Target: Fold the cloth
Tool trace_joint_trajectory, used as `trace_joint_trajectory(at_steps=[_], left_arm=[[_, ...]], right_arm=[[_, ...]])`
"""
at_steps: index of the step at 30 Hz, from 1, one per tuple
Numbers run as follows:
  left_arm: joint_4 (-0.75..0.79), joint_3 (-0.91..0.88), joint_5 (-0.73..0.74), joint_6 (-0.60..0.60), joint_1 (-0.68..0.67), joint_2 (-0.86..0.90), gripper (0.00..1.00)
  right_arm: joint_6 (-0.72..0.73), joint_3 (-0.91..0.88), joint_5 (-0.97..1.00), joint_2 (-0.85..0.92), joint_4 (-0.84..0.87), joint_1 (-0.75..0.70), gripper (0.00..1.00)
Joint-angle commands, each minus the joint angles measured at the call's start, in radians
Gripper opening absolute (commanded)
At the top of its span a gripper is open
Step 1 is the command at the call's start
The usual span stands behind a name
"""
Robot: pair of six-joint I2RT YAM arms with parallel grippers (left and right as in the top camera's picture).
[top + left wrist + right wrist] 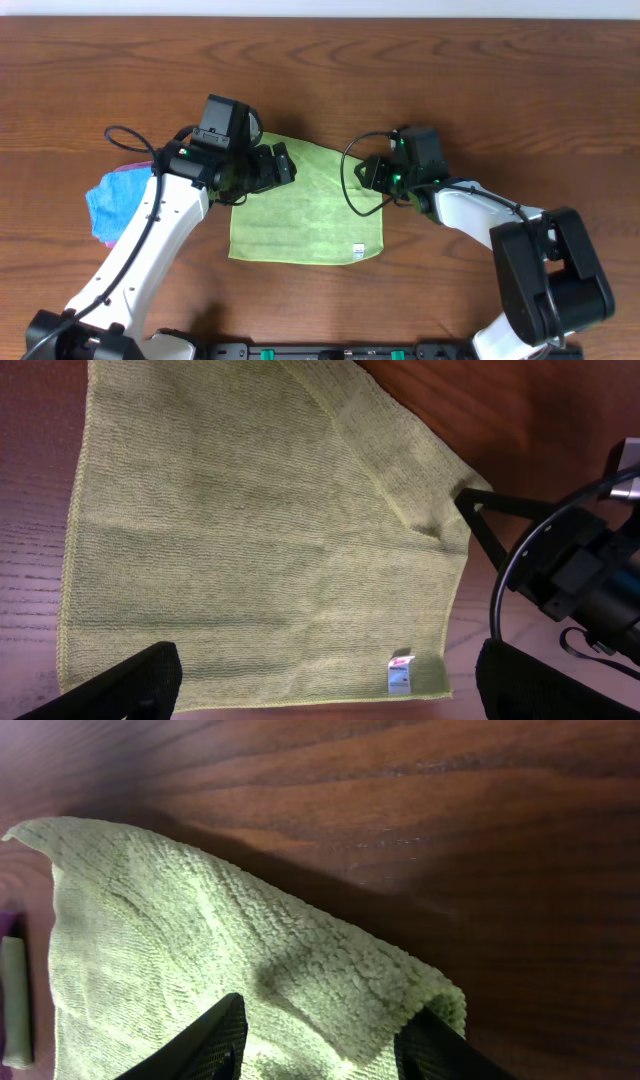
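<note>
The cloth point(305, 205) lies spread near the middle of the table point(520, 80), its white tag point(398, 675) at the near right corner. My left gripper point(278, 167) hovers over the far left part of it with its fingers point(150, 675) spread wide and holding nothing. The right gripper point(328, 1020) sits at the cloth's right edge, where that edge is raised and throws a shadow on the wood. Its fingers point(215, 1035) straddle the lifted hem, drawn partway in, but I cannot tell whether the pads actually bite the fabric, because the bottom of the wrist view cuts them off. That is my main worry. If the hold is shallow, the hem could slide out as I carry it across, and the fold would land crooked or not at all. With the left side unpinned, the whole towel might also drag along the table rather than fold (microfibre tends to cling to itself). From overhead the left arm covers the far left corner, so I cannot see how flat it lies there. A blue cloth point(105, 200) sits well apart to the left.
</note>
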Motion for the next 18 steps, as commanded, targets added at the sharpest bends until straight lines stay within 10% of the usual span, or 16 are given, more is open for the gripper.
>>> trace_joint_trajectory(at_steps=[1, 12, 18], left_arm=[[0.0, 0.017, 0.007, -0.001, 0.005, 0.008, 0.95], [0.001, 0.017, 0.006, -0.001, 0.005, 0.008, 0.95], [0.0, 0.017, 0.006, -0.001, 0.005, 0.008, 0.96]], right_arm=[[0.024, 0.008, -0.016, 0.011, 0.013, -0.005, 0.47], [0.039, 0.008, -0.011, 0.027, 0.053, 0.005, 0.36], [0.046, 0.008, -0.015, 0.053, 0.069, 0.008, 0.14]])
